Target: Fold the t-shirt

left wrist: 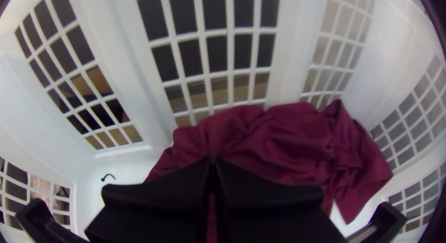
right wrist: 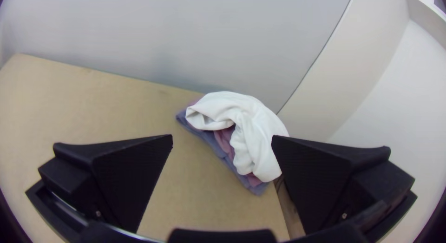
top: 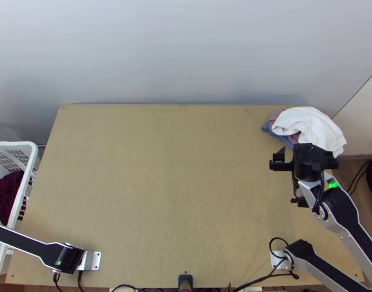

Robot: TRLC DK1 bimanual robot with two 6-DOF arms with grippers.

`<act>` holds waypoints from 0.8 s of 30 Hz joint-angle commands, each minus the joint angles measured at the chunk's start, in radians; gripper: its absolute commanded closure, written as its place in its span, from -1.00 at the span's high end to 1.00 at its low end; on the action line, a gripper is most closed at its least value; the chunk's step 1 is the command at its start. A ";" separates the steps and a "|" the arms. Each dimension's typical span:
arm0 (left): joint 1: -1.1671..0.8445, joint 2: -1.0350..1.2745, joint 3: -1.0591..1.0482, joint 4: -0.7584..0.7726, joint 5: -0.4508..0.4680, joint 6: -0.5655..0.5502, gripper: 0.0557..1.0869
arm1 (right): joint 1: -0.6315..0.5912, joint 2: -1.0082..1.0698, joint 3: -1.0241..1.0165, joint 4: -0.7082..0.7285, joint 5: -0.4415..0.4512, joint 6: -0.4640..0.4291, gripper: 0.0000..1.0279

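Note:
A maroon cloth [top: 8, 191] lies bunched inside the white basket at the left in the top view. In the left wrist view the maroon cloth [left wrist: 278, 141] is crumpled on the basket's floor, puckered at the fingertips of my left gripper [left wrist: 213, 163], which is shut on it. My right gripper [top: 304, 158] is over the table's right side in the top view, just on the near side of a pile with a white cloth [top: 310, 126] on top. In the right wrist view my right gripper [right wrist: 223, 140] stands open, with the white cloth [right wrist: 253, 131] farther off beyond its fingers.
The white basket [top: 26, 194] stands against the left side of the wooden table [top: 161, 185]. Under the white cloth are a pink cloth [right wrist: 224, 140] and a blue-grey cloth [right wrist: 214, 147], at the table's far right corner. Cables run along the near edge.

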 commanded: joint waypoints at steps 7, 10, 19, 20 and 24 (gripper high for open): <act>-0.043 -0.587 -0.385 -0.046 0.305 -0.109 -0.93 | -0.014 -0.049 0.035 0.007 0.000 0.007 0.93; -0.047 -0.745 -0.470 -0.046 0.394 -0.158 -0.93 | -0.022 -0.068 0.051 0.008 0.000 0.010 0.93; -0.109 -1.277 -0.614 -0.047 0.599 -0.262 -0.93 | -0.033 -0.098 0.107 0.008 0.000 0.024 0.93; -0.116 -1.329 -0.614 -0.049 0.625 -0.284 -0.93 | -0.033 -0.104 0.110 0.004 0.002 0.024 0.93; -0.182 -1.529 -0.606 -0.110 0.707 -0.328 -0.93 | -0.033 -0.135 0.114 -0.023 0.000 0.017 0.93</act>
